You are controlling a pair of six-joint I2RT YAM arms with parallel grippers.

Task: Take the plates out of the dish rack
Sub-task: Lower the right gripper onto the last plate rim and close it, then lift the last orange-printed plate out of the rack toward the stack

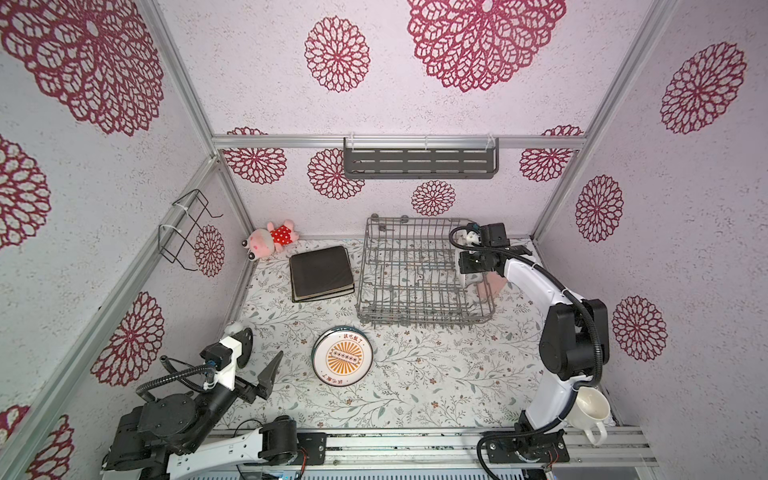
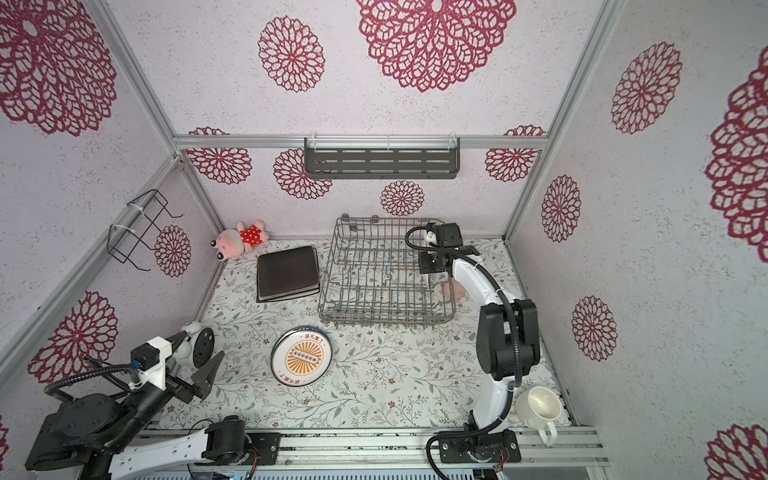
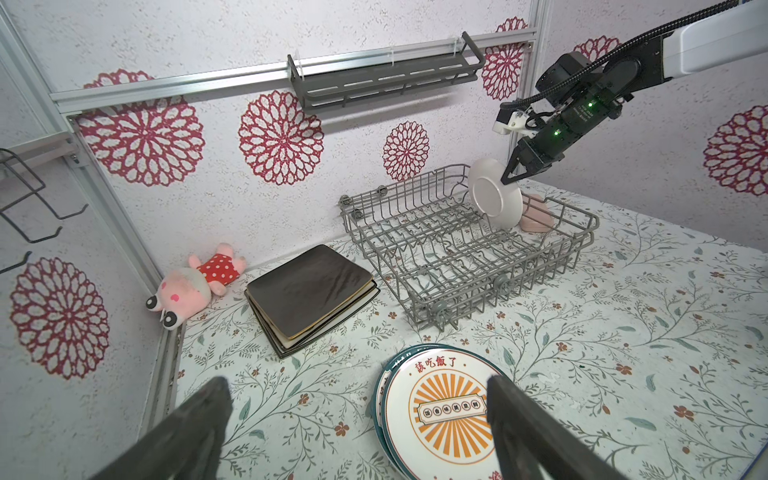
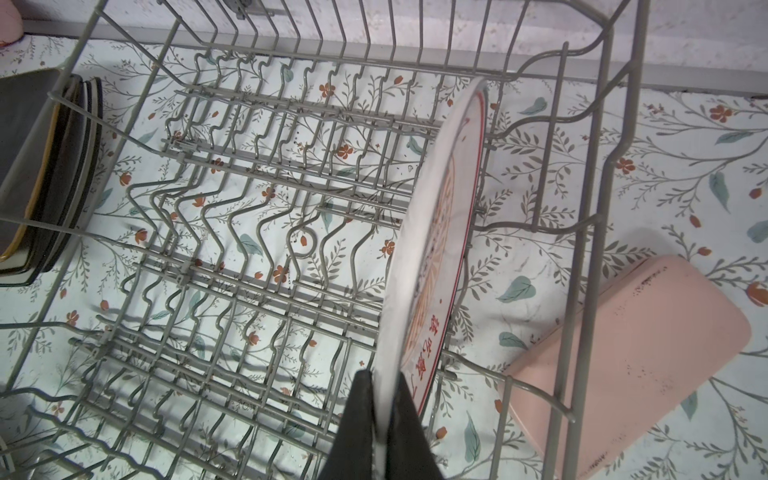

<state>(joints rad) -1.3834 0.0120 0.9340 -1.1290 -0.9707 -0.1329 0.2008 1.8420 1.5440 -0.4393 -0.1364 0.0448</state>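
Note:
The grey wire dish rack (image 1: 424, 291) (image 2: 386, 291) (image 3: 465, 253) (image 4: 607, 174) stands at the back right of the table. One round white plate (image 3: 494, 199) (image 4: 436, 232) with red print stands upright at the rack's right end. My right gripper (image 4: 384, 376) (image 3: 509, 176) is shut on this plate's upper rim. A stack of dark square plates (image 1: 322, 272) (image 2: 287, 272) (image 3: 309, 286) lies left of the rack. Two round printed plates (image 1: 341, 355) (image 2: 302, 355) (image 3: 440, 411) lie stacked in front. My left gripper (image 3: 357, 382) hovers open at the front left, holding nothing.
A pink box (image 4: 623, 353) (image 1: 492, 286) lies just outside the rack's right side. A pink plush toy (image 1: 272, 241) sits in the back left corner. A white mug (image 1: 590, 409) stands at the front right. A grey shelf (image 1: 419, 160) and black wire holder (image 1: 185, 232) hang on the walls.

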